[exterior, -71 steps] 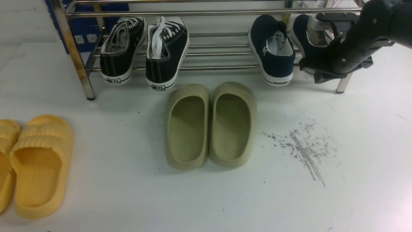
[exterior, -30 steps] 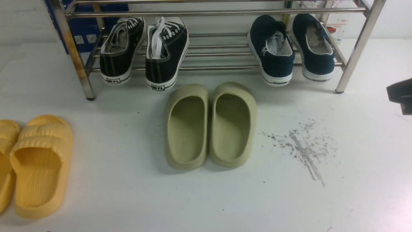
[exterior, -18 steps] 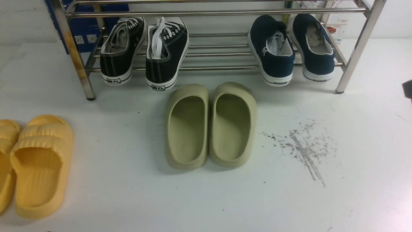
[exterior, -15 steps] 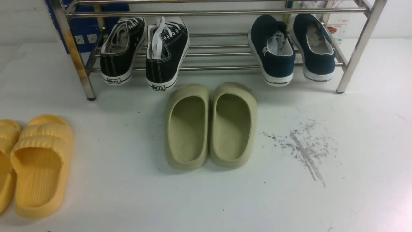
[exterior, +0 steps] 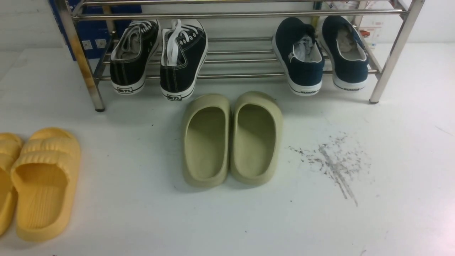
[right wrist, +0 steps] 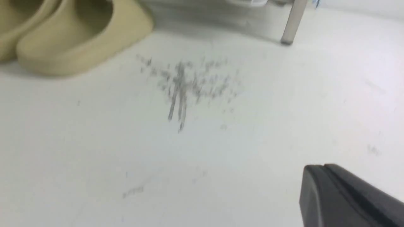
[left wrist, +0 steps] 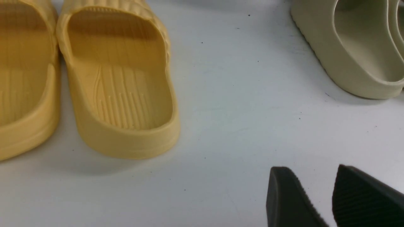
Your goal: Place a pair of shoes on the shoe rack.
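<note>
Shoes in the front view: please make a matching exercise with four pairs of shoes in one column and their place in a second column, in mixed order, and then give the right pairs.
Column one:
1. navy slip-on sneakers
2. black lace-up sneakers
3. olive-green slides
4. yellow slides

Column two:
A. on the floor at the far left, partly cut off by the picture edge
B. on the shoe rack, at its left end
C. on the floor, just in front of the rack's middle
D. on the shoe rack, at its right end

Right pairs: 1-D, 2-B, 3-C, 4-A
</note>
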`<state>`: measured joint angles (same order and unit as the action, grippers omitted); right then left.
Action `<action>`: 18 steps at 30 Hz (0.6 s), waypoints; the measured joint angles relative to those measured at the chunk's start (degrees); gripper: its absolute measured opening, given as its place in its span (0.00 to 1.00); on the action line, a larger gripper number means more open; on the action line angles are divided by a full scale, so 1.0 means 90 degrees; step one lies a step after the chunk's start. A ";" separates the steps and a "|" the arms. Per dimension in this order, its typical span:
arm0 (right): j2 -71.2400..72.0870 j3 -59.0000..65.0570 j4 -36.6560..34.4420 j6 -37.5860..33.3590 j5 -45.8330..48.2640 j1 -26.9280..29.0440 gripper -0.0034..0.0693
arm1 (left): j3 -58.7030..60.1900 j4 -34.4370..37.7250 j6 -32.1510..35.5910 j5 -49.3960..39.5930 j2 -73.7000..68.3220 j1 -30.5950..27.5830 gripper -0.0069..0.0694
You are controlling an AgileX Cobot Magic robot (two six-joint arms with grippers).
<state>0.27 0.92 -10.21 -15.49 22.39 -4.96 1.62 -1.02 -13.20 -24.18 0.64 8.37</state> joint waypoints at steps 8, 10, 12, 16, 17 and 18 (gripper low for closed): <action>0.0032 -0.0006 -0.0011 0.0192 0.0044 0.0143 0.08 | 0.0000 0.0000 0.0000 0.0000 0.0000 0.0000 0.40; 0.0032 -0.0006 -0.0018 0.0233 0.0038 0.0176 0.08 | 0.0000 0.0000 0.0000 0.0000 0.0000 0.0000 0.40; 0.0032 -0.0006 -0.0018 0.0267 0.0038 0.0204 0.08 | 0.0000 0.0000 0.0000 0.0000 0.0000 0.0000 0.40; 0.0032 -0.0006 -0.0018 0.0312 0.0038 0.0219 0.08 | 0.0000 0.0000 0.0000 0.0000 0.0000 0.0000 0.40; 0.0032 -0.0006 -0.0018 0.0318 0.0032 0.0219 0.09 | 0.0000 0.0000 0.0000 0.0000 0.0000 0.0000 0.40; 0.0032 -0.0006 -0.0018 0.0318 0.0032 0.0219 0.09 | 0.0000 0.0000 0.0000 0.0000 0.0000 0.0000 0.40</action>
<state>0.56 0.87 -10.38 -12.63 22.68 -2.99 1.62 -1.02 -13.20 -24.18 0.64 8.37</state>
